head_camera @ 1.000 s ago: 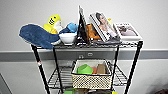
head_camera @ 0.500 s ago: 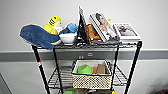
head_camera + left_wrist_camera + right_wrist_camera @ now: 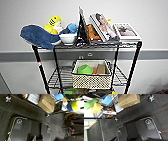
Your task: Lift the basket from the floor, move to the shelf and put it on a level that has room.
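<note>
Facing one shelf (image 3: 136, 53), black wire, against a pale wall. Sitting on the level (image 3: 53, 78) second from the top: one basket (image 3: 91, 80), near the middle, holding a green bowl (image 3: 85, 69), something orange and a tan block (edges blurred). Crowding the top tier: two blue plushes (image 3: 37, 37), one yellow plush (image 3: 52, 24), one white bowl (image 3: 68, 38), several books and frames (image 3: 105, 27) leaning or lying flat. Showing in both wrist views: dark carpet floor (image 3: 22, 109) and one cardboard box (image 3: 46, 102). Cannot tell whether either arm's fingers are open or closed, but nothing is held.
</note>
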{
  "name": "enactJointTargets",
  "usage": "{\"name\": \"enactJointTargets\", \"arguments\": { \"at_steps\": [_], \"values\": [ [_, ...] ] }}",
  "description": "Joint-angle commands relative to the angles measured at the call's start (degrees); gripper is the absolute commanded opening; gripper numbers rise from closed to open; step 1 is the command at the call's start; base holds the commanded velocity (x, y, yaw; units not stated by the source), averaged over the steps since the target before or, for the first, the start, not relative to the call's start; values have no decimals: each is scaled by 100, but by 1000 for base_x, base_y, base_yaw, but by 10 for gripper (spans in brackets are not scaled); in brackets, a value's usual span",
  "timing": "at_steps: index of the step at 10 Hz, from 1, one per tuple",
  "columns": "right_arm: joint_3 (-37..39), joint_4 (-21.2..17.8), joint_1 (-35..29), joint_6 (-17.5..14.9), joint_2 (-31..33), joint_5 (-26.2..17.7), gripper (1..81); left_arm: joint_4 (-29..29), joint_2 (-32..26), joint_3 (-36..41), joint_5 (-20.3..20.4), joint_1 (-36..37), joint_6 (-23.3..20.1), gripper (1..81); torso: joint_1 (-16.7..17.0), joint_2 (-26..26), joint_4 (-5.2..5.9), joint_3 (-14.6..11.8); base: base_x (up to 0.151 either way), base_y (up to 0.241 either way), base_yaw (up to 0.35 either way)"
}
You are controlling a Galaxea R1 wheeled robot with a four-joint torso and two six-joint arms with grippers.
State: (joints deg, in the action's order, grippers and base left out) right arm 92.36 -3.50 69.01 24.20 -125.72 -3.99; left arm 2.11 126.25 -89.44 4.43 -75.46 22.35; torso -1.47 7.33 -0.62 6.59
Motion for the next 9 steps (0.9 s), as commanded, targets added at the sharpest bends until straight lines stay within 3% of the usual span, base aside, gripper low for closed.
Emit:
{"name": "enactJointTargets", "arguments": {
  "at_steps": [1,9],
  "values": [
    [1152,605,285,-38,-949,-164,811,554,771,-1058,41,-17,-46,811,0,0,0,0,0,0,0],
    [4237,1053,672,-47,-2917,-138,811,615,2564,-3686,-38,-132,-55,811,5,5,0,-5,0,0,0]
  ]
}}
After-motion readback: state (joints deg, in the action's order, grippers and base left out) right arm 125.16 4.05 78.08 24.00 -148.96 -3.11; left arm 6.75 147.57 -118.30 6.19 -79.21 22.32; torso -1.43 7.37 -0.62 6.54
